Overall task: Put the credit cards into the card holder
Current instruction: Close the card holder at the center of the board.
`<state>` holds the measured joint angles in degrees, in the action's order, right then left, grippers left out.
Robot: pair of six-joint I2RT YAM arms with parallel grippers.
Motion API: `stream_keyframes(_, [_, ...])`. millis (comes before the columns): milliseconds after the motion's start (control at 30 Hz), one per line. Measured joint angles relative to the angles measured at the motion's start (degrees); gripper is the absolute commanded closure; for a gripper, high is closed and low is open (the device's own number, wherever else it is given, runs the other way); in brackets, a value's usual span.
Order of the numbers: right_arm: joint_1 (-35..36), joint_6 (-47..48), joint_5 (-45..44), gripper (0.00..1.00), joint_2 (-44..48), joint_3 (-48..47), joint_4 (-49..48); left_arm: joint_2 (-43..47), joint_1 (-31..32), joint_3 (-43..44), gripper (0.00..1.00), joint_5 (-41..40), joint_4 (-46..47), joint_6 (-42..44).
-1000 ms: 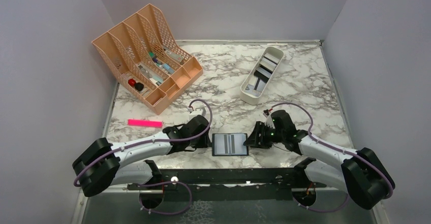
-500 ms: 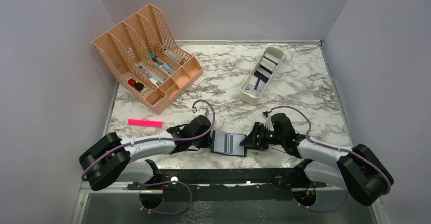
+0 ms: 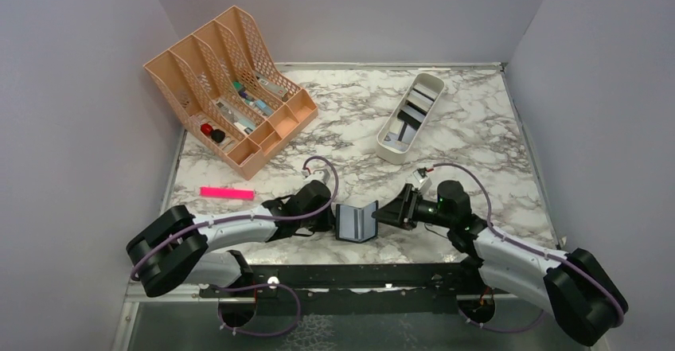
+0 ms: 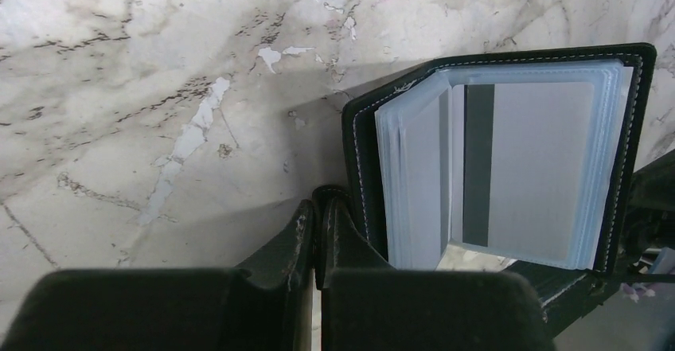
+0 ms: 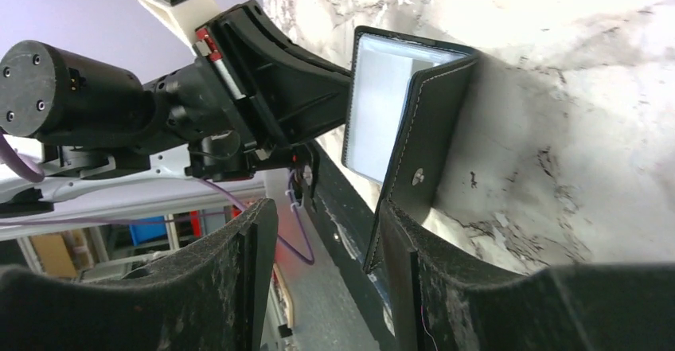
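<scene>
My left claw [image 4: 317, 228] is pinched closed on the small black strap of the half-folded card holder [image 3: 355, 221] on the desk [image 3: 497, 128]; my right claw [image 5: 328, 212] stands open, the holder's cover against one finger.

The card holder [image 3: 356, 221] stood half-folded in a V between the left pincer [image 3: 328, 217] and the right pincer [image 3: 385, 216].

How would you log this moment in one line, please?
black leather card holder with clear sleeves: half-folded, grey striped card inside | left gripper: shut at left edge | right gripper: open astride right cover
</scene>
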<state>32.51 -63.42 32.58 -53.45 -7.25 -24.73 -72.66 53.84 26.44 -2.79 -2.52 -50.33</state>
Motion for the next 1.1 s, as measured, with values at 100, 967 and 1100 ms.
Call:
stream_keyframes(100, [1.05, -1.07, 0.37, 0.47, -3.04, -0.46, -3.41, -0.85, 0.0, 0.0, 1.0, 0.98, 1.53, -0.22])
stream_keyframes(967, [8.04, 11.45, -5.92, 0.8, -12.52, -12.33, 6.86, 2.6, -0.81, -0.61, 1.0, 7.87, 5.6, -1.6])
stream_keyframes(1100, [8.04, 12.55, -7.48, 0.8, -15.08, -12.31, 7.28, 3.52, -0.87, -0.74, 0.91, 8.79, 6.51, -2.01])
